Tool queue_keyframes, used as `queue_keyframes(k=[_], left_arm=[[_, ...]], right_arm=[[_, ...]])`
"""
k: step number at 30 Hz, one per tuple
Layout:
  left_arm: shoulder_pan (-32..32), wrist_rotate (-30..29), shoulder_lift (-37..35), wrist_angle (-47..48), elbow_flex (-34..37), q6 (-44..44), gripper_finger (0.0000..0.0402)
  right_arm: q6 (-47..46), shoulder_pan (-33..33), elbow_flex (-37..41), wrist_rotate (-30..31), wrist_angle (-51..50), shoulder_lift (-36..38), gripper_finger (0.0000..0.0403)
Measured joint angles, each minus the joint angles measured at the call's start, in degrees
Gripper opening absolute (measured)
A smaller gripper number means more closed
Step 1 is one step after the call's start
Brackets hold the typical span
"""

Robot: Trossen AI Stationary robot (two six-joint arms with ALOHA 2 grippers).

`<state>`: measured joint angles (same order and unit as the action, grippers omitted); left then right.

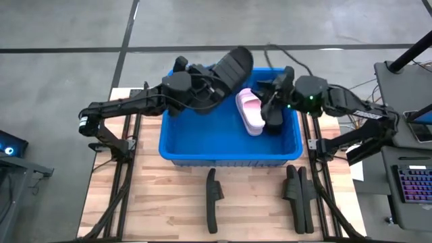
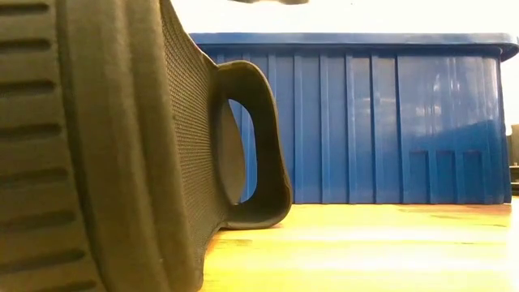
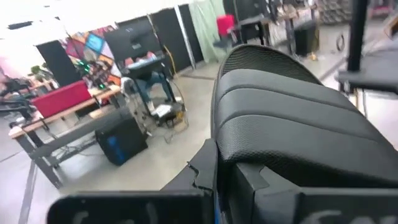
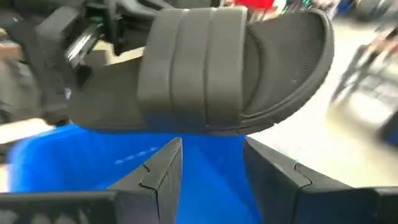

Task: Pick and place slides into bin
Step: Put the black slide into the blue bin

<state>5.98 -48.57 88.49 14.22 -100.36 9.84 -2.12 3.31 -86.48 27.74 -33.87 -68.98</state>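
Note:
The blue bin [image 1: 229, 156] stands mid-table with a pink slide [image 1: 250, 111] lying inside it toward the right. My left gripper [image 1: 206, 84] is shut on a black slide [image 1: 233, 66], which it holds above the bin's far left corner. My right gripper [image 4: 211, 146] hovers open over the bin's right part, next to the pink slide, with nothing between its fingers. It faces the held slide [image 4: 205, 68]. More black slides lie on the table in front of the bin: one [image 1: 212, 199] on its side and a pair [image 1: 297, 196]. My left gripper holds the black slide by its side edge, at the wide strap [image 3: 286, 106]. The fingers come in about level from the table's left. The gripper's own body hides the place of contact. The slide is lifted clear over the bin, strap up and one end pointing away.
In the low view a black slide [image 2: 122, 162] lies on its side close to the camera, in front of the bin's ribbed wall [image 2: 365, 122]. Bare wooden table shows left and right of the slides near the front edge. Cables run past the bin's far right corner.

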Motion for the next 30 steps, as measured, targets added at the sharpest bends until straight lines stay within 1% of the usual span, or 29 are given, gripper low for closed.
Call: queue_keyframes(k=[3,6,8,10,12,14,17,23,27,30], left_arm=[[1.17,-0.18,0.0,-3.79,0.25,1.67,0.0],[2.37,0.05,0.02,-6.91,0.64,1.22,0.0],[3.03,1.68,0.01,-9.01,1.06,0.17,0.0],[3.29,4.22,0.0,-10.72,1.78,-0.46,0.0],[3.34,7.55,0.0,-12.22,2.75,-0.55,0.0],[3.4,12.5,0.02,-14.36,3.81,-0.96,0.0],[3.55,14.87,0.02,-16.49,4.39,-4.84,0.0],[5.09,15.59,0.02,-16.89,4.39,-10.84,0.0],[5.65,15.32,0.02,-16.7,4.73,-9.55,0.0],[5.6,12.42,0.04,-17.87,5.3,-9.44,0.0]], right_arm=[[7.02,-3.92,-1.8,7.75,1.81,-2.22,0.0154],[13.01,-6.79,-3.33,14.47,2.31,-4.35,0.0151],[17.95,-7.95,-4.09,18.13,2.91,-5.63,0.0151],[22.23,-8.5,-4.8,20.36,3.3,-6.82,0.0152],[24.5,-8.43,-5.77,20.49,3.5,-8.08,0.0154],[24.81,-8.43,-6.33,20.49,4.5,-9.0,0.0157],[24.73,-8.47,-7.12,20.52,6.41,-9.54,0.0163],[24.84,-8.81,-9.01,20.47,9.02,-9.5,0.0168],[27.28,-8.83,-10.71,20.41,8.86,-9.5,0.0167],[27.45,-8.83,-11.9,20.38,8.94,-9.5,0.0168]])
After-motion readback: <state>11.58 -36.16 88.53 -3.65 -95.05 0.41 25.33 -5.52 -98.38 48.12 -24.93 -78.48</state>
